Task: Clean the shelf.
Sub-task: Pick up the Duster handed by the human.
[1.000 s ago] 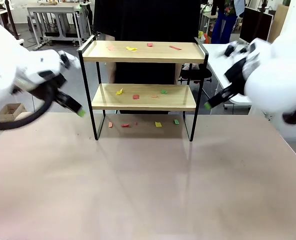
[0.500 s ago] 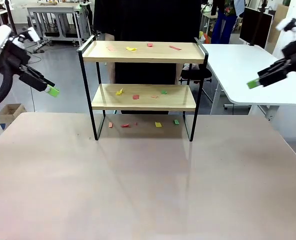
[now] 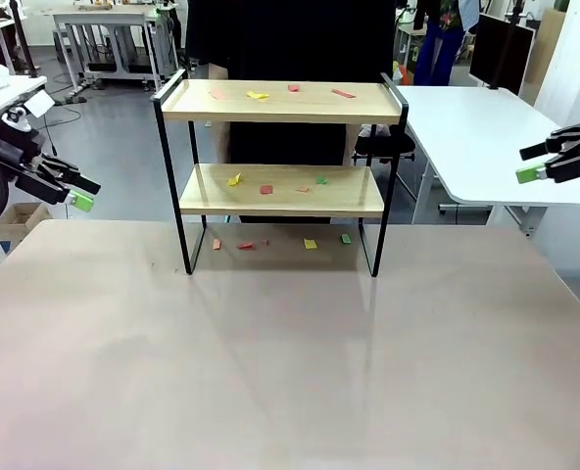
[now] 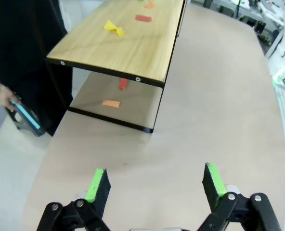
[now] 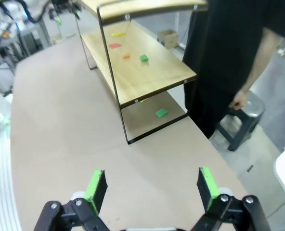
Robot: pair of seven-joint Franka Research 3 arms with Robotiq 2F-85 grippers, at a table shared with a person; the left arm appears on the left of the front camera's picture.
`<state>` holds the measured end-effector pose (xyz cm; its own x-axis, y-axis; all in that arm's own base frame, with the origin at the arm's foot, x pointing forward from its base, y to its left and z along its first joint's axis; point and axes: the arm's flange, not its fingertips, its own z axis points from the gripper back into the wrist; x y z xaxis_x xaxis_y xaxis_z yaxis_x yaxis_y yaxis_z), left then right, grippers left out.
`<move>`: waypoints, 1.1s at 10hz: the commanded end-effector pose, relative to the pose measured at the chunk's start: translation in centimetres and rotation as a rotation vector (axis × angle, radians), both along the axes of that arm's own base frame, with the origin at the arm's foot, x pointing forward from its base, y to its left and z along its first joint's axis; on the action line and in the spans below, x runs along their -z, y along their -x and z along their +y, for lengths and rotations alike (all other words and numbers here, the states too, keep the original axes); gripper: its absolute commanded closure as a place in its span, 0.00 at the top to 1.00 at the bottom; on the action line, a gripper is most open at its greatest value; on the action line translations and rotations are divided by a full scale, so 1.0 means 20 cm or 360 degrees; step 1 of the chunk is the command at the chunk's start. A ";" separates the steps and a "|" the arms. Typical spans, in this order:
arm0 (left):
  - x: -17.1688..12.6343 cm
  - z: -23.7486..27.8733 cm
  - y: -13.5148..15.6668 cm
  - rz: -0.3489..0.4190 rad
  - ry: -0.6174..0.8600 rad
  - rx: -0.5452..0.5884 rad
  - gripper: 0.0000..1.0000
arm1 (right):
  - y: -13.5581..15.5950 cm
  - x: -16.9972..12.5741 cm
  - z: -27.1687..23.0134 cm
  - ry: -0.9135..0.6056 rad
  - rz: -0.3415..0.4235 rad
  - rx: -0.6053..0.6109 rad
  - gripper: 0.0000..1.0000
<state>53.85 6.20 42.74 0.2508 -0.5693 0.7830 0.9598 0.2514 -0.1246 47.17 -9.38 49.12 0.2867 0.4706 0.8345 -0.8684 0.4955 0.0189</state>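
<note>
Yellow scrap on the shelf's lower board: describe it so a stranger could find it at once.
Find the shelf, a two-tier wooden rack in a black frame at the far side of the table. On its lower board four small scraps lie in a row. The yellow scrap is the leftmost in the front view, while its neighbours are red, orange and green.

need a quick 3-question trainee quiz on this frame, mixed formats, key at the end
1. True or false: the left gripper and the right gripper are both open and empty.
2. Around the shelf, where do coloured scraps lie? A) top board only; B) both boards and the table beneath; C) lower board only.
3. Fill in: neither gripper touches the ____.
Key: 1 true; 2 B; 3 shelf.
</note>
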 end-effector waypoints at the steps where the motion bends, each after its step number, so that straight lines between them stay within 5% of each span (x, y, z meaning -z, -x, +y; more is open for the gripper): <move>1: -0.07 -0.03 0.04 0.0014 -0.0003 -0.0034 1.00 | 0.05 -0.08 0.02 0.0027 -0.0025 0.0032 1.00; 4: -0.04 -0.02 0.01 0.0000 0.0005 -0.0010 1.00 | 0.02 -0.05 0.02 0.0055 -0.0002 0.0025 1.00; 5: -0.03 0.04 -0.11 -0.0004 0.0243 0.0072 1.00 | -0.14 0.00 -0.12 -0.0008 0.0029 0.0018 1.00; 8: 0.20 0.10 -0.33 0.0071 0.0463 0.0145 1.00 | -0.27 0.23 -0.46 -0.0258 -0.0013 -0.0056 1.00; 11: 0.35 0.26 -0.45 -0.0222 0.0704 0.0169 1.00 | -0.38 0.40 -0.65 -0.0461 -0.0185 -0.0099 1.00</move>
